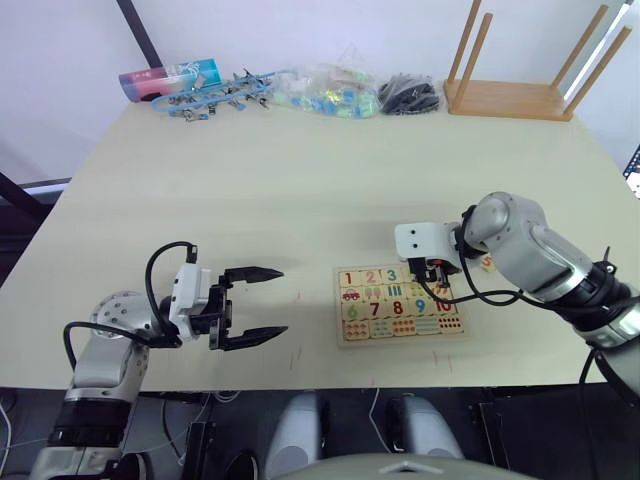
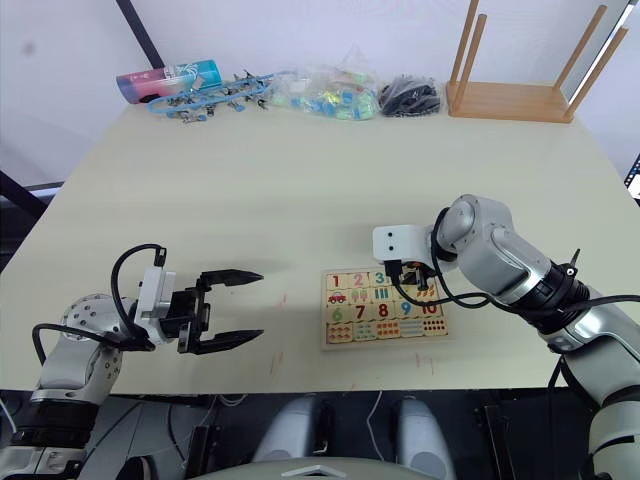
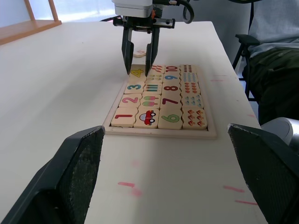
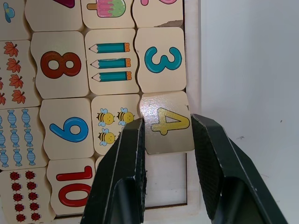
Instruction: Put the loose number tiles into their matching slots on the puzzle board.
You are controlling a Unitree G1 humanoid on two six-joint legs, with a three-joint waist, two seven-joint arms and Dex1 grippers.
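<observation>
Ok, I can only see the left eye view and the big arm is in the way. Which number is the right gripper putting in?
Observer: In the right wrist view, the right gripper has a finger on each side of the 4 tile, next to the 3 tile.
Operator: Is the last slot full?
Observer: No, the slot after the 4 is bare wood.
Operator: So where's the 5?
Observer: The left wrist view shows one loose tile on the table beyond the puzzle board. Its digit is too small to read.

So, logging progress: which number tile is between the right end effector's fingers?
The yellow 4 tile, between the right end effector fingers, beside the teal 3.
</observation>
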